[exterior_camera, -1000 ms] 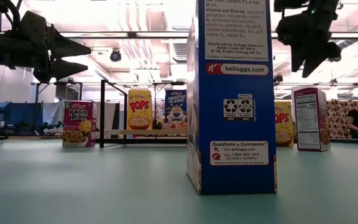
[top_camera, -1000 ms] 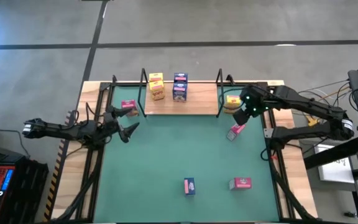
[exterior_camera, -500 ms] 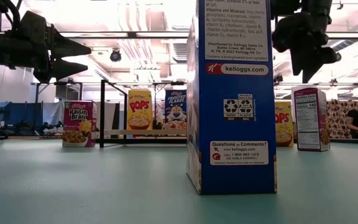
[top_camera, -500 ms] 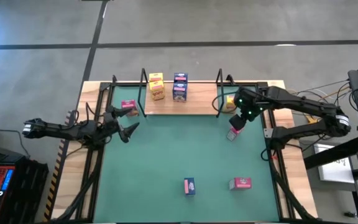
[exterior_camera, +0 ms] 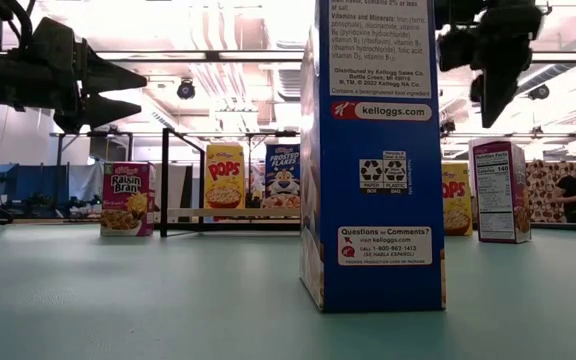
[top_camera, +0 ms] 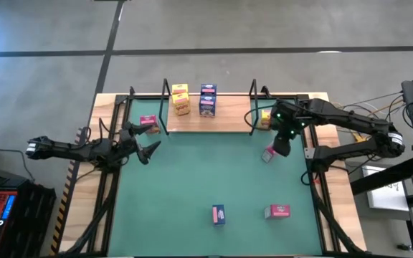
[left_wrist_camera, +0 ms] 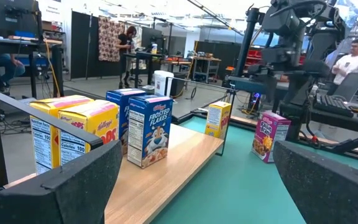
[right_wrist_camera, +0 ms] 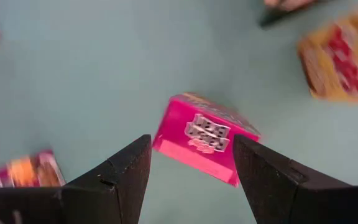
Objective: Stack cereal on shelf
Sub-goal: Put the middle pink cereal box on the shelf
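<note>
The wooden shelf (top_camera: pixel 228 122) holds two yellow boxes (top_camera: pixel 181 100) and two blue boxes (top_camera: pixel 208 100), standing upright. My right gripper (top_camera: pixel 281 147) is open and points down over an upright pink cereal box (top_camera: pixel 267 154). In the right wrist view its fingers (right_wrist_camera: pixel 191 142) stand on either side of the box's top (right_wrist_camera: pixel 207 137), above it and apart from it. In the low view this gripper (exterior_camera: pixel 493 90) hangs above the pink box (exterior_camera: pixel 500 190). My left gripper (top_camera: pixel 149 149) is open and waits left of the shelf.
A yellow box (top_camera: pixel 267 118) stands just right of the shelf's wire upright. A pink box (top_camera: pixel 148 122) stands at the shelf's left end. A blue box (top_camera: pixel 219 214) and a pink box (top_camera: pixel 277 211) sit near the mat's near edge. People show in the room behind.
My right gripper has moved from beside the yellow box toward the near edge, coming over the pink box, and has turned to point steeply down. No box has moved.
</note>
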Robot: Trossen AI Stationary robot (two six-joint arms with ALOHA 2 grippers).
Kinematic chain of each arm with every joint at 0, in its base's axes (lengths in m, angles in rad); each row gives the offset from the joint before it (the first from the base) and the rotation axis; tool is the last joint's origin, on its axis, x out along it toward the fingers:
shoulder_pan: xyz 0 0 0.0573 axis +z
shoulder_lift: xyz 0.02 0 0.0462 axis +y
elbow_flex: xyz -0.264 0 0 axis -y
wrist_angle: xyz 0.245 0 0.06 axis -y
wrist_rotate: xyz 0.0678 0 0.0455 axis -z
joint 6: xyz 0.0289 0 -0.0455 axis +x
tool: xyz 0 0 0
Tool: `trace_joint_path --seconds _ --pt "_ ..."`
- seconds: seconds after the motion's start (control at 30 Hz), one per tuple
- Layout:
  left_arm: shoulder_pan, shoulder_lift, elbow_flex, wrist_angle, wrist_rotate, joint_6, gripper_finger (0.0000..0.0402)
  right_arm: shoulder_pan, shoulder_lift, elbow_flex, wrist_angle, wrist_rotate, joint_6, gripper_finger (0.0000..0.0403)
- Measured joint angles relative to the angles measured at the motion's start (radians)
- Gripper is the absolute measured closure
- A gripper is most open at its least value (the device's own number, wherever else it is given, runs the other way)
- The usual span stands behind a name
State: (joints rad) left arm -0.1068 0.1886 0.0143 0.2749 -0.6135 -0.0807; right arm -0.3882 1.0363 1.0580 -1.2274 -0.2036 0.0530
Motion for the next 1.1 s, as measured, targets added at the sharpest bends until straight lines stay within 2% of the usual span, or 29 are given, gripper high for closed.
trace_joint_path --seconds 0.13,0.23,0.53,0.67,0.87,1.03,1.1 --pt "0.000 0.000 0.000 0.000 0.000 0.000 0.0002 0.000 0.000 0.000 -0.016 -0.040 -0.253 0.0188" --pt "0.000 0.000 0.000 0.000 0.000 0.000 0.0002 0.000 0.000 0.000 -0.014 -0.040 -0.359 0.0188" --pt "0.000 0.000 0.000 0.000 0.000 0.000 0.0002 0.000 0.000 0.000 -0.014 -0.039 -0.401 0.0188" --pt "0.000 0.000 0.000 0.000 0.000 0.000 0.0002 0.000 0.000 0.000 -0.009 -0.006 -0.489 0.0188" --pt "0.000 0.000 0.000 0.000 0.000 0.000 0.0002 0.000 0.000 0.000 0.007 -0.004 -0.397 0.0188" --pt "0.000 0.000 0.000 0.000 0.000 0.000 0.0002 0.000 0.007 0.000 0.002 0.001 -0.563 0.0188" --pt "0.000 0.000 0.000 0.000 0.000 0.000 0.0002 0.000 0.005 0.000 0.001 -0.007 -0.580 0.0188"
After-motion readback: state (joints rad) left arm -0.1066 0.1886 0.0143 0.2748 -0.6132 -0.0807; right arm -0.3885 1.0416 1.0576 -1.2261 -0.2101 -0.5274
